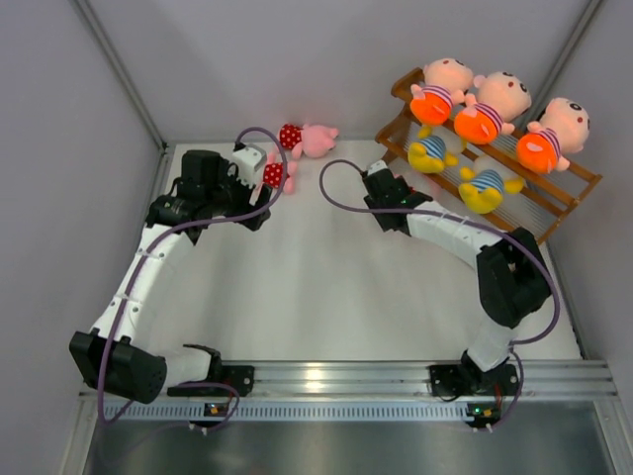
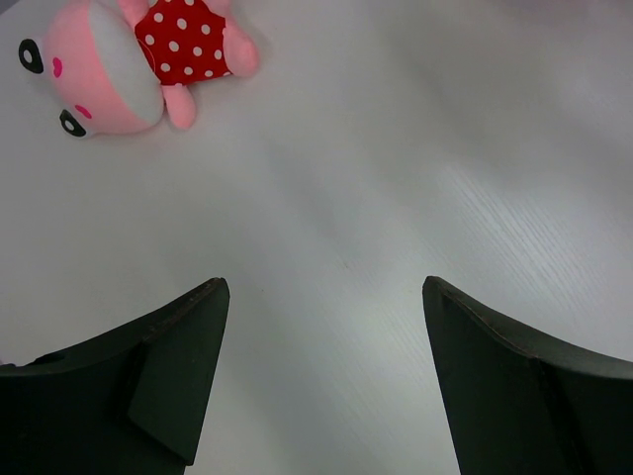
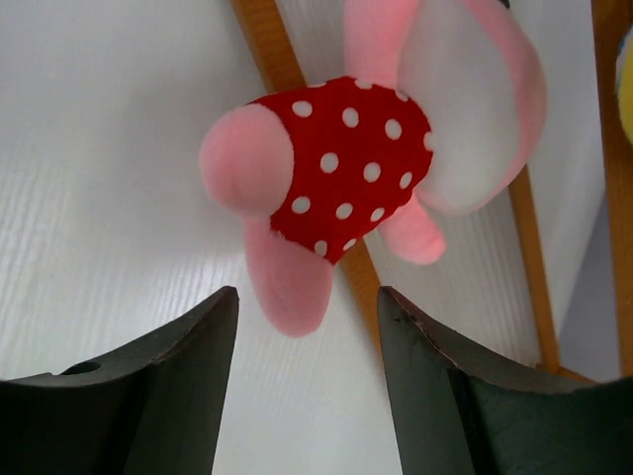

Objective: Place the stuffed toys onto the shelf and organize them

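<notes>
The brown shelf [image 1: 577, 175] stands at the back right. Three peach-headed toys [image 1: 492, 105] lie on its top tier and two yellow toys [image 1: 485, 186] on the middle tier. One pink polka-dot toy [image 1: 309, 139] lies on the table at the back. Another [image 1: 275, 175] lies at the tip of my left gripper [image 1: 259, 170], partly hidden. In the left wrist view my left gripper [image 2: 326, 287] is open and empty, with a pink toy [image 2: 109, 59] ahead to its left. My right gripper [image 3: 307, 292] is open just behind a pink toy [image 3: 346, 158] that rests on a shelf rail [image 3: 265, 35].
Grey walls close in the white table [image 1: 326, 287] at the left, back and right. The right arm [image 1: 445, 230] stretches along the shelf's front, its gripper [image 1: 378, 180] at the shelf's left end. A metal rail [image 1: 336, 374] runs along the near edge.
</notes>
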`<state>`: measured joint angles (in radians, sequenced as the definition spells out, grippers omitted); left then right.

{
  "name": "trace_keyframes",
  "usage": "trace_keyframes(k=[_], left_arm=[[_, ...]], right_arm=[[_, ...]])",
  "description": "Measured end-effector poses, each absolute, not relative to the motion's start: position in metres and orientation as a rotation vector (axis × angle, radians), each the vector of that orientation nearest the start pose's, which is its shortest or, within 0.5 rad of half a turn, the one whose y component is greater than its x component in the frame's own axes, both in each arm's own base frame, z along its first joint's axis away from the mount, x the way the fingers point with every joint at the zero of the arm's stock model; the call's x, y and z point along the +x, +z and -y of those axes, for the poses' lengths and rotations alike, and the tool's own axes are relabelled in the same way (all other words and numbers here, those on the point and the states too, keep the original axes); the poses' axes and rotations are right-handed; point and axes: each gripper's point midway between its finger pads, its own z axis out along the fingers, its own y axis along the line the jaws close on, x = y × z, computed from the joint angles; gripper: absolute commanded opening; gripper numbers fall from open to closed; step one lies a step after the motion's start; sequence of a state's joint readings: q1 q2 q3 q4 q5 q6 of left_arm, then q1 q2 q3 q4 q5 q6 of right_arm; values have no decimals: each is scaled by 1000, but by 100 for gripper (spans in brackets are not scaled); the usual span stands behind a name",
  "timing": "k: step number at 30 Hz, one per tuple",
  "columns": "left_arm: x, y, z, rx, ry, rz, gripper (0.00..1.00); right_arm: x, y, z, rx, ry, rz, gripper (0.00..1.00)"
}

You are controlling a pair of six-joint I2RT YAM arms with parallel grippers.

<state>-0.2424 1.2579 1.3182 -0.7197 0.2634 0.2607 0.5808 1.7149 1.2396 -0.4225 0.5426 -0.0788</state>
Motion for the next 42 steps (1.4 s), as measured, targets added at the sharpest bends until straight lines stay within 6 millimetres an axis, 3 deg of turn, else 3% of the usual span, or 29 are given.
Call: trace_keyframes(k=[4, 10, 16, 20, 27, 31, 34, 36, 38, 42], left_arm=[[331, 256, 117, 694, -276, -2108, 85], [332, 256, 115, 699, -258, -2111, 85], [338, 257, 116, 707, -255, -2111, 85], [340, 256, 116, 713, -254, -2119, 85], [343, 248, 117, 721, -255, -2140, 85], [346, 238, 118, 725, -260, -2168, 84], [350, 228, 118, 727, -259, -2198, 84], [354, 219, 117, 725, -252, -2224, 84], [364, 208, 115, 718, -223, -2253, 84], [401, 191, 111, 681, -138, -2273, 84]], right_arm=[[411, 111, -140, -643, -579, -2250, 55], [422, 91, -138, -792, -690, -2250, 52], [429, 80, -135, -898, -770, -2237, 31], [442, 88, -137, -933, -796, -2198, 17], [469, 114, -141, -927, -809, -2127, 13], [490, 118, -143, -902, -811, -2112, 18], [494, 111, -141, -900, -814, -2125, 28], [493, 109, -140, -899, -813, -2132, 43], [492, 110, -140, -889, -807, -2126, 54], [481, 109, -139, -888, -771, -2137, 59]])
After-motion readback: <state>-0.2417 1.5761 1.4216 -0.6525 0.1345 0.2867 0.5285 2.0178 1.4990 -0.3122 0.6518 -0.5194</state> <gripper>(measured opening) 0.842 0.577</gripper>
